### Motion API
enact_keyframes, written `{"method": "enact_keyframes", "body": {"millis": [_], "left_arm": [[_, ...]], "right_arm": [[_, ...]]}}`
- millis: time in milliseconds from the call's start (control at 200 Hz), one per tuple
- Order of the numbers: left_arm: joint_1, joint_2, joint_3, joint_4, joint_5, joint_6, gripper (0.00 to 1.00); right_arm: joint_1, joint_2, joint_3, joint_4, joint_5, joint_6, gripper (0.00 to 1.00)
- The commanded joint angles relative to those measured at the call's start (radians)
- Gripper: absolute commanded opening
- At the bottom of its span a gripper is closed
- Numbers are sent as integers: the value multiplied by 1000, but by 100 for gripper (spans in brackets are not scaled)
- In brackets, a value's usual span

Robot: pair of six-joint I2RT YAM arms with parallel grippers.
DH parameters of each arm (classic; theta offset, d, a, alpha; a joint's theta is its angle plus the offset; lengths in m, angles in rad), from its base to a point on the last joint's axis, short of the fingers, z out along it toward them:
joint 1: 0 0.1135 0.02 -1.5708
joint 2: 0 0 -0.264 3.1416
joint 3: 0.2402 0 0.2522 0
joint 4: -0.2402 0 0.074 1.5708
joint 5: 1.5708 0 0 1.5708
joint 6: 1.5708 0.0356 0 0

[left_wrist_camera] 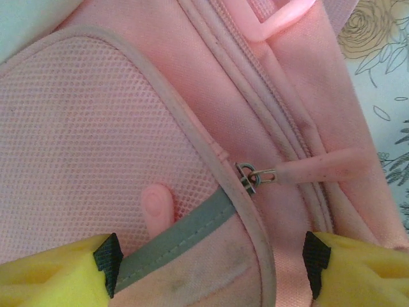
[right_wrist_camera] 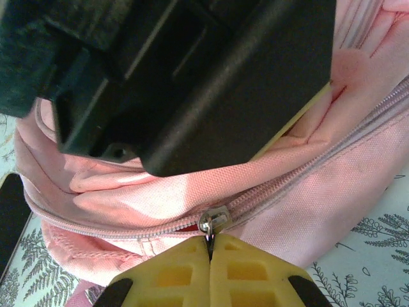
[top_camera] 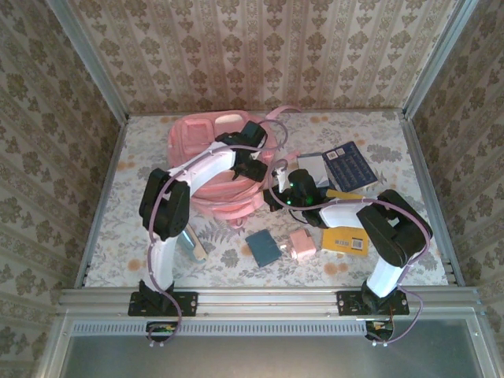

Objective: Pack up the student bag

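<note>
Right fingers: 2 yellow tips pinched shut on the zip pull of the student bag. We judge the zip line runs up-right from them. Left fingers: spread wide, empty, over the bag's front. We log the bag lying far left-centre on the worktop.

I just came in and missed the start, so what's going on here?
Two robot arms are working on the large pink fabric backpack. The right gripper has its jaws shut on a metal zipper slider on the bag's side. The left gripper hovers over the bag's pink mesh pocket, jaws open, holding nothing. A small teal book lies on the floral-patterned table, not yet packed.
</note>
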Motion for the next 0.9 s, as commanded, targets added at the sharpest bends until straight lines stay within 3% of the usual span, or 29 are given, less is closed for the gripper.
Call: {"method": "enact_keyframes", "body": {"millis": [0,120,415,530,895], "left_arm": [[-4,18,-27,-14,-54,40,78],[0,22,-38,-11,-71,44,69],[22,-17,-26,-8,-21,51,16],[24,-39,-2,-22,-12,69,0],[34,-121,40,-55,-36,142,0]], "right_arm": [[-2,3,-12,43,-24,20,0],[-3,2,-17,46,-25,24,0],[-4,0,-27,51,-20,26,0],[-4,-7,-26,37,-4,11,0],[-6,-85,56,-237,103,-199,0]]}}
